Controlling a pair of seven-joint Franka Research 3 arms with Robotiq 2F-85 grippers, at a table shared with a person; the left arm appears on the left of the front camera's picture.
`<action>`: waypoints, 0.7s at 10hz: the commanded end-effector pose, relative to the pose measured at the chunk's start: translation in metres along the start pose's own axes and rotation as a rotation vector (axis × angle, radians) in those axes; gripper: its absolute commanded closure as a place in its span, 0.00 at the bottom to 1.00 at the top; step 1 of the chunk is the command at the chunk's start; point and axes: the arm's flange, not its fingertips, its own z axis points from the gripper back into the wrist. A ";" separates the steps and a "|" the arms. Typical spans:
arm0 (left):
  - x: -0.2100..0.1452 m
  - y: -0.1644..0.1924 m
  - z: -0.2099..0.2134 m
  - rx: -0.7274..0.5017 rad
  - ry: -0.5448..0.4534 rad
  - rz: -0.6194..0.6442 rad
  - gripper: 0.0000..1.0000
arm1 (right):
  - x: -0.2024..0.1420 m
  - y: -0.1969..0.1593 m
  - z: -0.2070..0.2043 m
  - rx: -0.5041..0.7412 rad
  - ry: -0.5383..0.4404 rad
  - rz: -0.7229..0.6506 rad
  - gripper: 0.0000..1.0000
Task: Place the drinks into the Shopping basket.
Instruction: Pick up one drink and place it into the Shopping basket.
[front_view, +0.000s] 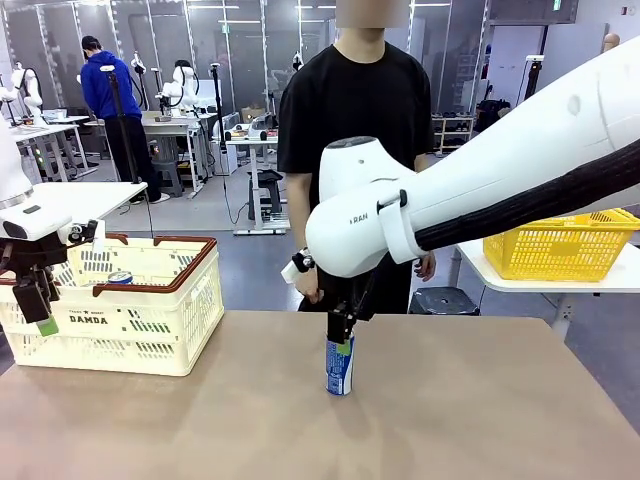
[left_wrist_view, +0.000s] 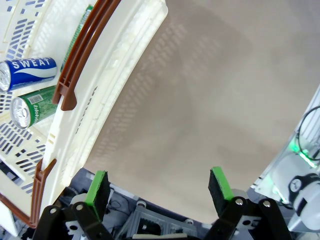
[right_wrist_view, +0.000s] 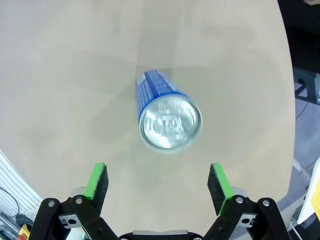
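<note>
You see a slim blue can upright on bare matte table; right gripper spread above it. Left gripper spread beside slotted basket.

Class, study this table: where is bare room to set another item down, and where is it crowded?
Bare tabletop lies right of the standing blue can and between it and the Shopping basket. Crowded: inside the basket, where a blue can and green can lie.

Blurred at the silver top of the blue can, cut off at nine o'clock on the Shopping basket, half hidden behind the brown handle on the green can.
</note>
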 end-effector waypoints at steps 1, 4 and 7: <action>-0.001 0.000 0.001 0.012 0.012 0.005 0.00 | -0.037 -0.005 0.013 -0.020 0.018 0.018 0.00; -0.001 0.000 0.001 0.012 0.012 0.005 0.00 | -0.111 -0.014 0.042 -0.024 -0.031 -0.040 0.00; -0.001 0.000 0.001 0.012 0.012 0.005 0.00 | -0.201 -0.012 0.062 -0.034 -0.129 -0.185 0.00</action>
